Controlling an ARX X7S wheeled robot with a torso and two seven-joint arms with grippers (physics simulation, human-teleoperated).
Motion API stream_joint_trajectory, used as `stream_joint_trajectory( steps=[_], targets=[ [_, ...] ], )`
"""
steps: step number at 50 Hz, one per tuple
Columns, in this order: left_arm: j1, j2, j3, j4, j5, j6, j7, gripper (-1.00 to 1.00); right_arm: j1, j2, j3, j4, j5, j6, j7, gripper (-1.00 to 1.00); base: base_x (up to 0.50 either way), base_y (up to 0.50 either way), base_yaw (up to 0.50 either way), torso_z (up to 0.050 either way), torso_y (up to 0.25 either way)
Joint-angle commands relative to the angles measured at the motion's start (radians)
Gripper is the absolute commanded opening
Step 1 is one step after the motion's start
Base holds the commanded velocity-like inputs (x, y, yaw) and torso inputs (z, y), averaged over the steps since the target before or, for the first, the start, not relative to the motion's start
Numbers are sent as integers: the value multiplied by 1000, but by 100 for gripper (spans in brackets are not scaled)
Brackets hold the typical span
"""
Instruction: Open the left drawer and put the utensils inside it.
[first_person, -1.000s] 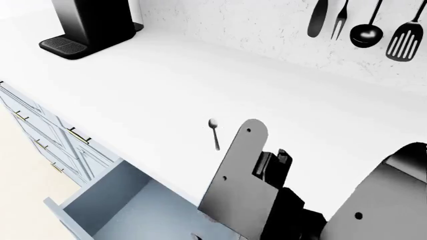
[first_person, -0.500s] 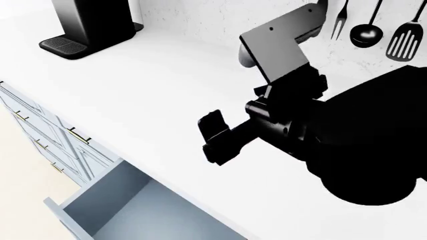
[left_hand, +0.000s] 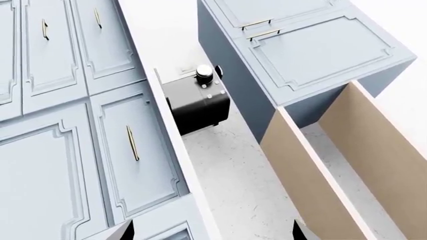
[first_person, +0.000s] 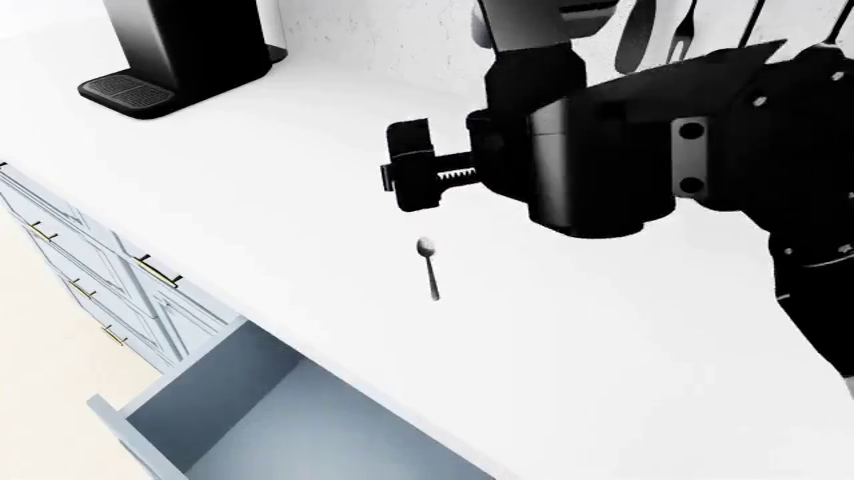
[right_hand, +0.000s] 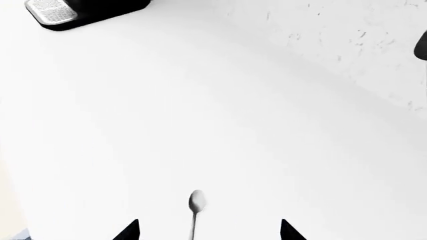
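The left drawer (first_person: 254, 410) stands pulled open at the counter's front edge, and its blue-grey box shows nothing inside. One of the utensils, a short grey spoon (first_person: 429, 264), lies flat on the white counter behind the drawer. My right gripper (first_person: 408, 172) hovers open above and just behind the spoon. In the right wrist view the spoon (right_hand: 195, 202) lies between the spread fingertips of the right gripper (right_hand: 208, 231), bowl pointing away. My left gripper (left_hand: 213, 231) is open and holds nothing; it faces cabinet fronts and floor and does not show in the head view.
A black coffee machine (first_person: 187, 50) stands at the counter's back left. A black utensil set (first_person: 734, 50) hangs on the wall at the back right. Closed drawers with brass handles (first_person: 158, 270) sit left of the open drawer. A black box (left_hand: 197, 102) stands among the cabinets.
My right arm has swung up from the lower front to above the counter. It hid the spoon half a second ago; the spoon shows again. The drawer stays open.
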Motion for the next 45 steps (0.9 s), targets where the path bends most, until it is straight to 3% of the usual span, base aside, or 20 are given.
stream_joint_trajectory(
  steps=[1,20,45],
  targets=[
    [-5,-5,3,-11,1,-2,0,100,10,-84,-27,195,-86,-48,-77,100,0,0,0,0,0],
    [-12,-12,12,-27,0,0,0,100,-88,-155,-92,173,-152,-77,-91,100,0,0,0,0,0],
    [-42,-25,52,-68,-2,25,0,100,-159,-187,-151,331,-268,-107,-278,100,0,0,0,0,0]
  ],
)
